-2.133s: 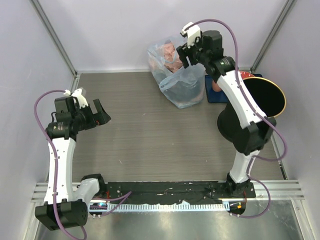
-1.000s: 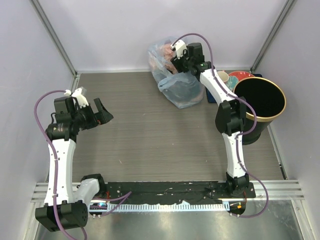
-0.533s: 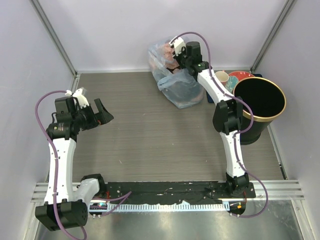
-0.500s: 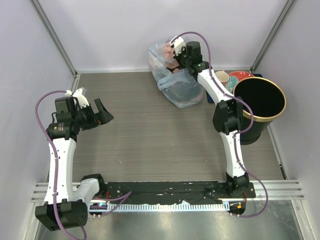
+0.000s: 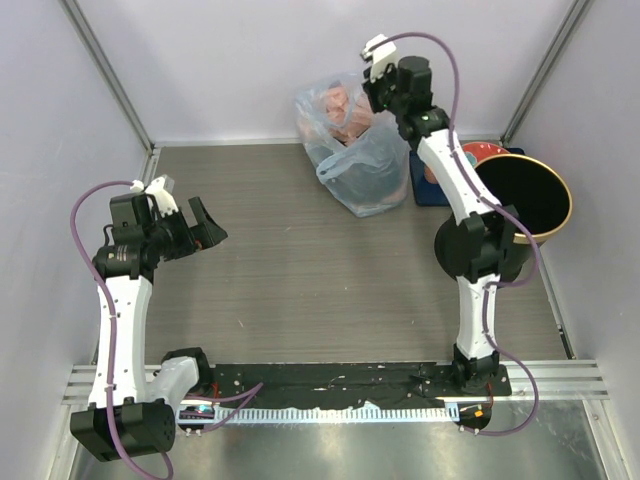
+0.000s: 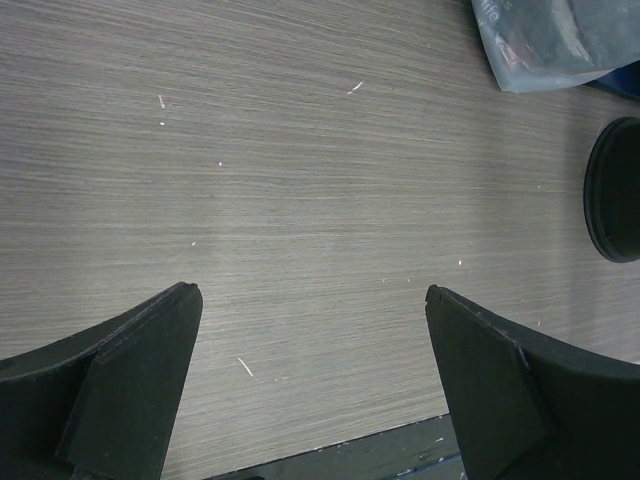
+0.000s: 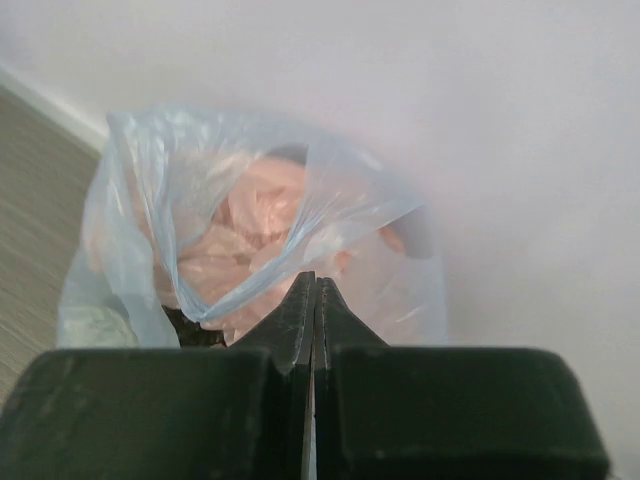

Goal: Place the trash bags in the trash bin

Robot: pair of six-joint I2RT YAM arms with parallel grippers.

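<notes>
Bag (image 5: 352, 165) left of bin (image 5: 545, 200), tray (image 5: 420, 190) between.

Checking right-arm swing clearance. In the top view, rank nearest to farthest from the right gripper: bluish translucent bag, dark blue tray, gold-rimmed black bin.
1. bluish translucent bag, its edge close to the right gripper, back centre.
2. dark blue tray, just right of the bag.
3. gold-rimmed black bin, far right.

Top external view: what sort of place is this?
Likely a lab robot test cell: plain white walls, arms bolted to a base rail, staged props like the trash bin and stuffed bag.
</notes>
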